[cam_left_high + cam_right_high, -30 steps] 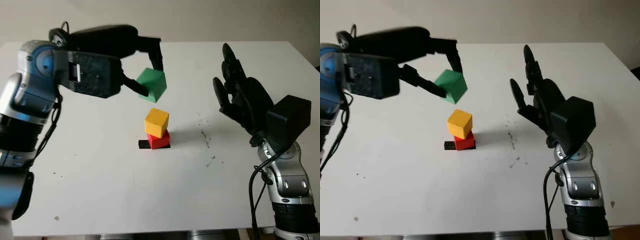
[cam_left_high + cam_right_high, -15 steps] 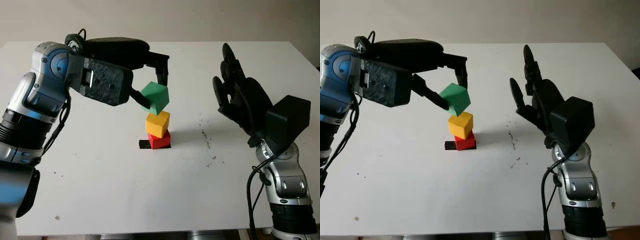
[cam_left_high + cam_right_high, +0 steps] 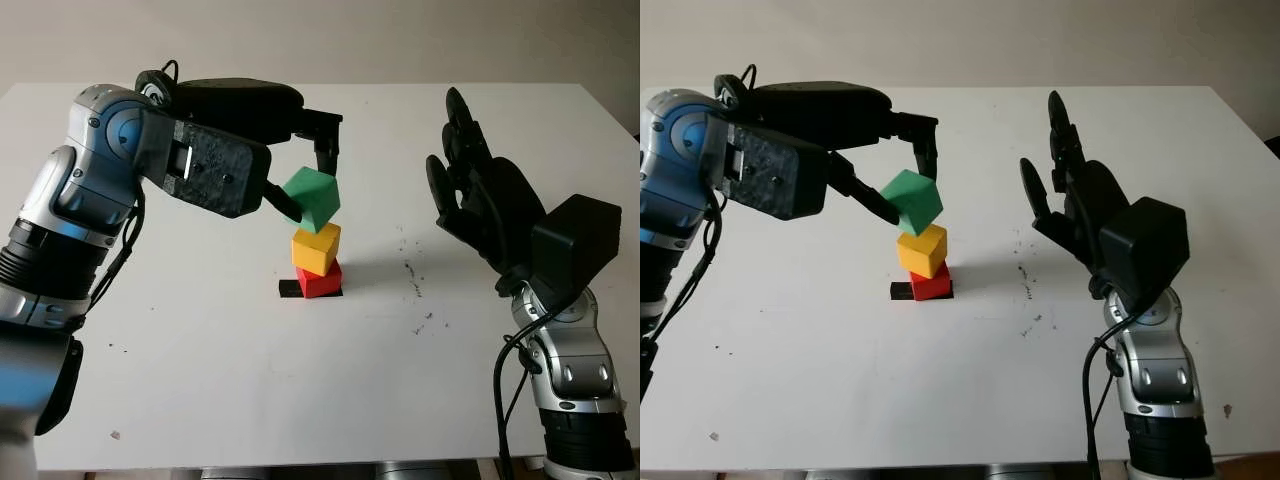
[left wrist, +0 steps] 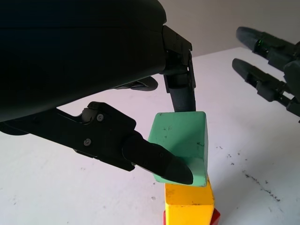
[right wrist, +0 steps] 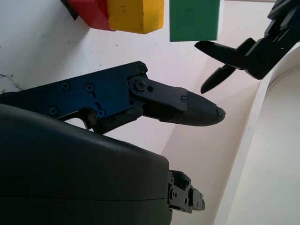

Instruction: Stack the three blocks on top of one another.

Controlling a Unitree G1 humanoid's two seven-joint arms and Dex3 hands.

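- A plain white tabletop with a few dark specks fills the scene, and a pale bare wall runs behind its far edge.
- Near the middle of the table a small red cube sits on a flat black oblong marker, with a yellow wooden-looking cube stacked on top, turned slightly off the red one's edges.
- The green cube is pinched between the fingers of the black left hand, tilted with one corner pointing down at the yellow cube; I cannot tell whether it touches it.
- The cubes have no long axis.
- The black right hand is open, raised upright to the right of the stack, well apart from it.
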